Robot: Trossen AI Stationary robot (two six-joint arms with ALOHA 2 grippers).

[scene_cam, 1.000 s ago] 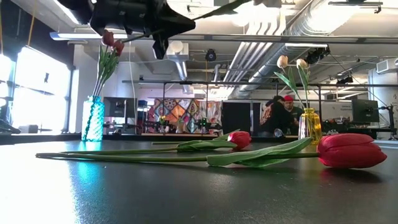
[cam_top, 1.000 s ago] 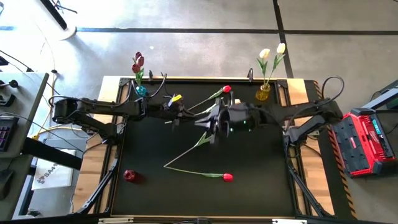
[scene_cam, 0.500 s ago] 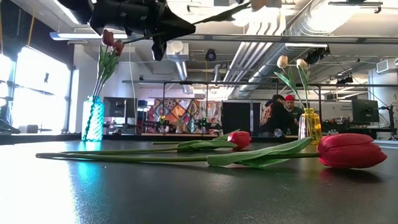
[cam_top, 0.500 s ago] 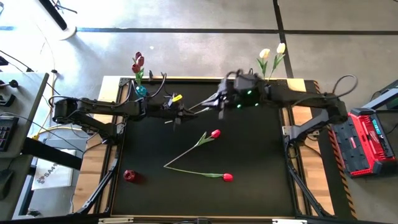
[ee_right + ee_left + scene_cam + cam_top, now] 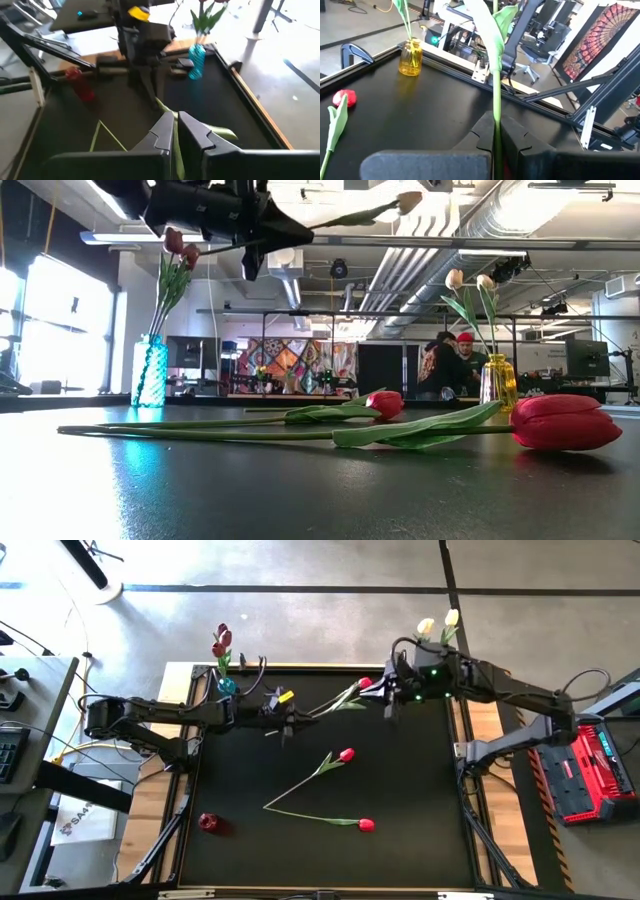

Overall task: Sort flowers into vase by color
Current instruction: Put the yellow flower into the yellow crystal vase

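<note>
Gripping a white artificial tulip by its thin green stem, the left gripper holds it aloft toward twelve o'clock while the right gripper, fingers narrowed on the stem near the head, shares it. Likely light and whippy; hold mid-stem.

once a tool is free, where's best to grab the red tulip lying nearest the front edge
Take the front tulip by its bare stem, midway, from straight above with the tool closing across it: it lies flat, the stem is thin and clear there, away from the soft head and the other lying tulip. The left tool and right tool both hold the raised tulip.
</note>
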